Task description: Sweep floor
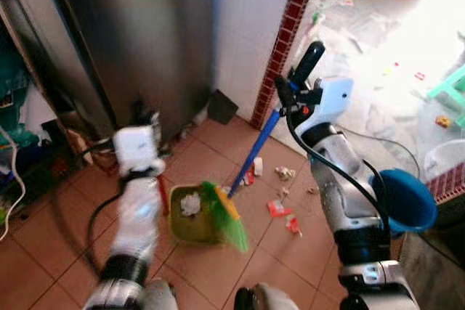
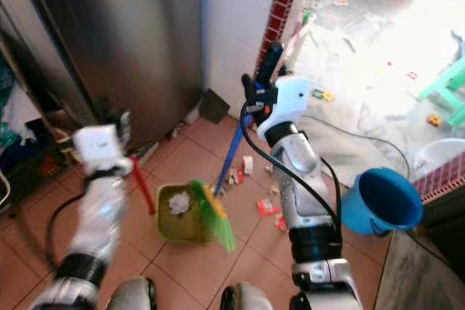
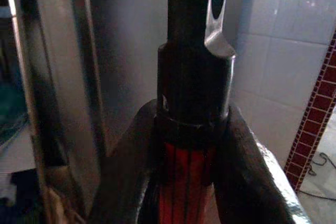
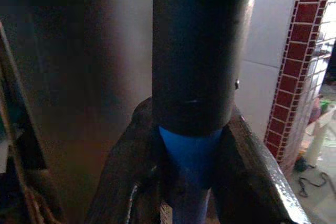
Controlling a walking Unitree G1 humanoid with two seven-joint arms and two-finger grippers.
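Right gripper point(image 1: 290, 96) clamped shut round the broom handle point(image 1: 256, 149), just below its black end grip point(image 4: 197, 51). Left gripper point(image 2: 120, 143) likewise shut tight, on the red dustpan handle point(image 2: 142, 185) under its black cap point(image 3: 194, 77).

Broom head point(image 1: 231, 217) down on the tiled floor point(image 1: 211, 150), bristles right at the mouth of the yellow-green dustpan point(image 1: 192, 214), one crumpled scrap point(image 1: 190, 203) already inside. More litter point(image 1: 280, 208) strewn on the tiles to the right of the broom, near the red-tiled wall edge point(image 1: 287, 30).

Best to keep the pan's lip flat on the tiles and steady, then draw the bristles across the loose scraps in short low strokes toward the pan, probably without flicking.

Right arm raised and bent at the elbow, forearm angled up toward the wall, a blue bucket point(image 1: 405, 200) beside it. Left arm stretched forward and down, somewhat blurred, wrist above the pan.
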